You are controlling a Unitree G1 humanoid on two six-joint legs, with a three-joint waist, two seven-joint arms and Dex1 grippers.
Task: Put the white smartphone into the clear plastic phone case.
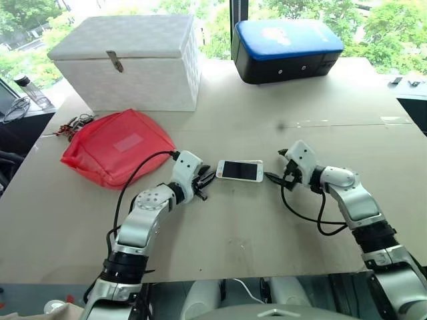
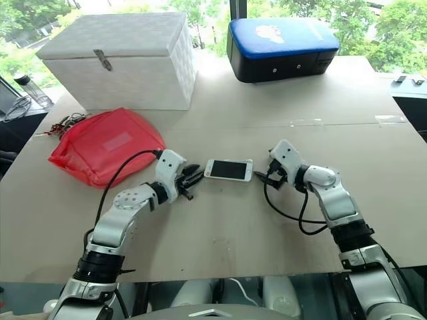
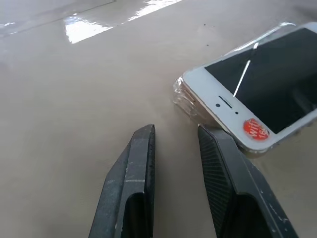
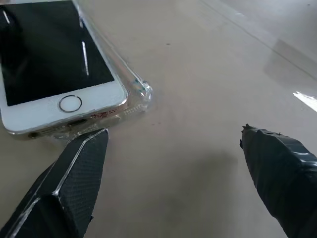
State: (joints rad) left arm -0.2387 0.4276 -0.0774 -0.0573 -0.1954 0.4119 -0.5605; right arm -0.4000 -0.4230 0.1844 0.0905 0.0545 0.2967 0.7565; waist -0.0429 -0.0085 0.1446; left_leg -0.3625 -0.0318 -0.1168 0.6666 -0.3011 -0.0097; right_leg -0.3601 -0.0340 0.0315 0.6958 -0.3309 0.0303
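The clear plastic phone case (image 4: 141, 89) barely shows around the white smartphone (image 1: 239, 171). My left gripper (image 1: 205, 183) at its nine o'clock is nearly closed, empty; my right gripper (image 1: 275, 175) at three gapes wide.

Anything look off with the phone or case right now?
Yes. The white smartphone lies on the clear plastic phone case but is not seated: the case corner sticks out past the phone's edge, and the phone sits raised over the rim. A round red sticker sits on its white bezel. No damage that I can see.

Head cams look down; 2 wrist cams close — share white smartphone (image 3: 257, 94).
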